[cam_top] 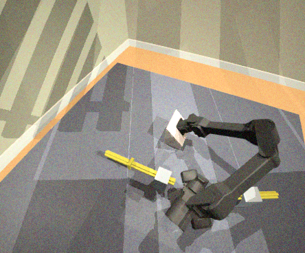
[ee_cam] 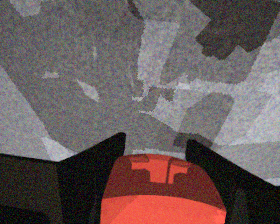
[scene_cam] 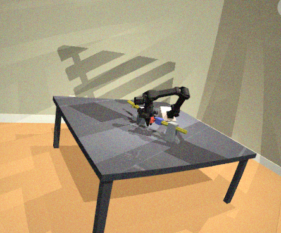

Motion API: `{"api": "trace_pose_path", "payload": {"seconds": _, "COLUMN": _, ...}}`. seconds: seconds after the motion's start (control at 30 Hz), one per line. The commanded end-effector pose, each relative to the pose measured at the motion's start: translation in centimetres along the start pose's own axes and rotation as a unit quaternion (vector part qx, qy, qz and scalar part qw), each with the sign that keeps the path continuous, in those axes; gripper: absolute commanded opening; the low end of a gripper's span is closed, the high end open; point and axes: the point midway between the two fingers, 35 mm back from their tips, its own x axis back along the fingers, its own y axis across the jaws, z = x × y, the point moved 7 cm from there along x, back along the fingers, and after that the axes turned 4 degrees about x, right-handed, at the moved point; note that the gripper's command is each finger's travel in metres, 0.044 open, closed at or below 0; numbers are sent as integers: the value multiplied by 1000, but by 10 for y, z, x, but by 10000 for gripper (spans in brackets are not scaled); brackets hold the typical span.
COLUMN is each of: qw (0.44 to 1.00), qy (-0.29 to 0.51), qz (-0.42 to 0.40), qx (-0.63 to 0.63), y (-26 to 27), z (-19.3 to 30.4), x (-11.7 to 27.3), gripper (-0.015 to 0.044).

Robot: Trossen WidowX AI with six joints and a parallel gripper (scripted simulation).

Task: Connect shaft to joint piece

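Observation:
My gripper (ee_cam: 155, 142) (scene_cam: 150, 122) is shut on the red joint piece (ee_cam: 163, 210) (scene_cam: 152, 119), which fills the space between the fingers in the wrist view. The blue hinge part (scene_cam: 159, 121) lies beside it, on the end of the fixed yellow shaft (cam_top: 270, 194) (scene_cam: 181, 130). That shaft passes through its block (cam_top: 252, 194) (scene_cam: 170, 134). The second yellow shaft (cam_top: 116, 157) (scene_cam: 130, 102) has a collar (cam_top: 131, 163) and runs through another block (cam_top: 163, 175). Its near end stops short of the gripper. The arm hides the joint in the top view, and the opening's direction cannot be told.
The arm's base stands by a white and pinkish slab (cam_top: 175, 125) (scene_cam: 166, 110) on the dark table (cam_top: 77, 151) (scene_cam: 118, 158). The arm's links (cam_top: 240, 179) arch over the space between the slab and the joint. Patchy shadows cross the table.

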Motion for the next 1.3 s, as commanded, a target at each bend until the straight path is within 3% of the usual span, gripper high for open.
{"api": "trace_pose_path", "payload": {"seconds": 0.0, "qw": 1000, "qy": 1, "qz": 0, "qx": -1, "y": 0, "z": 1, "x": -1, "gripper": 182}}
{"api": "trace_pose_path", "payload": {"seconds": 0.7, "qw": 1000, "qy": 1, "qz": 0, "qx": -1, "y": 0, "z": 1, "x": -1, "gripper": 182}}
{"api": "trace_pose_path", "payload": {"seconds": 0.77, "qw": 1000, "qy": 0, "qz": 0, "qx": 0, "y": 0, "z": 0, "x": 0, "gripper": 147}}
{"api": "trace_pose_path", "payload": {"seconds": 0.93, "qw": 1000, "qy": 0, "qz": 0, "qx": 0, "y": 0, "z": 0, "x": 0, "gripper": 147}}
{"api": "trace_pose_path", "payload": {"seconds": 1.13, "qw": 1000, "qy": 0, "qz": 0, "qx": 0, "y": 0, "z": 0, "x": 0, "gripper": 0}}
{"api": "trace_pose_path", "payload": {"seconds": 1.27, "qw": 1000, "qy": 0, "qz": 0, "qx": 0, "y": 0, "z": 0, "x": 0, "gripper": 0}}
